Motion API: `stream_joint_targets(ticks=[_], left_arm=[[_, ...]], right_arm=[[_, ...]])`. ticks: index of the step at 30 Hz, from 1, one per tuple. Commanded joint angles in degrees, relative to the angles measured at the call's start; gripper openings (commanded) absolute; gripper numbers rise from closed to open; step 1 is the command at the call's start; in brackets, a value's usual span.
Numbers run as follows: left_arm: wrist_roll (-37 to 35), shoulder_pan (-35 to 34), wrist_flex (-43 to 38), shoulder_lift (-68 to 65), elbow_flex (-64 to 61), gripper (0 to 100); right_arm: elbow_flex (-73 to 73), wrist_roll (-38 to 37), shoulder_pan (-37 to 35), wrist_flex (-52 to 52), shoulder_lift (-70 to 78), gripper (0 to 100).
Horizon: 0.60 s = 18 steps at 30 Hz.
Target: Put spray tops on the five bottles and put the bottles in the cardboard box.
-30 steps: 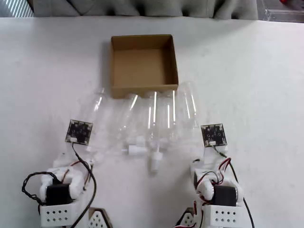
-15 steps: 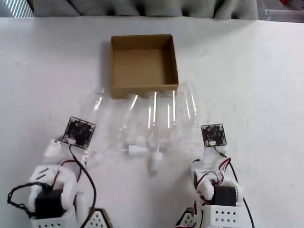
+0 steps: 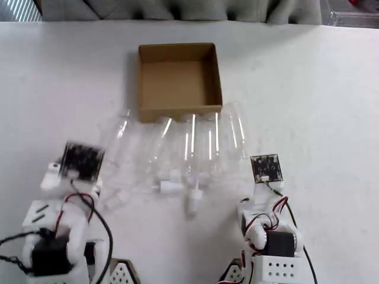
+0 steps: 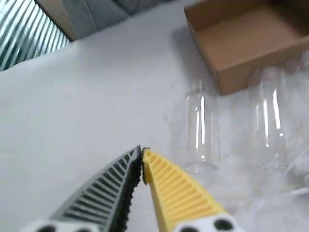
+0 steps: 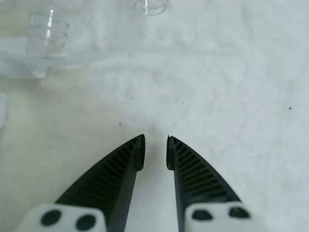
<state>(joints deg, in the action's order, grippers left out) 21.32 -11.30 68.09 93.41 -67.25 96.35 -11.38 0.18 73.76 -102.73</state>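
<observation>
Showing the left hand (image 4: 143, 157) clenched, its grey and yellow fingers met at the tips with nothing between them, held above the bare white worktop (image 4: 87, 106). The right hand (image 5: 155, 152) is seen slightly parted and empty, low over the worktop. Just beyond the right hand, a threaded bottle neck (image 5: 48, 34) is laid on its side. Ahead of the left hand and apart from it, the leftmost bottle (image 4: 202, 128) is laid near the cardboard box (image 4: 260, 63). From above, five clear bottles (image 3: 190, 145) are ranged side by side just before the box's near wall, between the two arms. Two white spray tops (image 3: 169, 186) are seen at the neck ends; whether they are fitted cannot be told.
</observation>
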Motion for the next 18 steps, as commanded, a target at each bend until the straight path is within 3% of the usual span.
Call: stream_joint_targets(ticks=[1,12,18], left_arm=[[-1.1,-0.2,-2.6,-20.3,11.6,2],[-1.1,1.7,9.3,-54.1,33.1,3],[-1.1,8.7,10.8,-60.5,37.5,17]], right_arm=[[0.5,-0.5,0.0,-1.1,-0.3,5.7],[0.5,-0.5,-0.1,-1.1,-0.3,5.7],[0.5,-0.5,-0.1,-1.1,-0.3,5.7]])
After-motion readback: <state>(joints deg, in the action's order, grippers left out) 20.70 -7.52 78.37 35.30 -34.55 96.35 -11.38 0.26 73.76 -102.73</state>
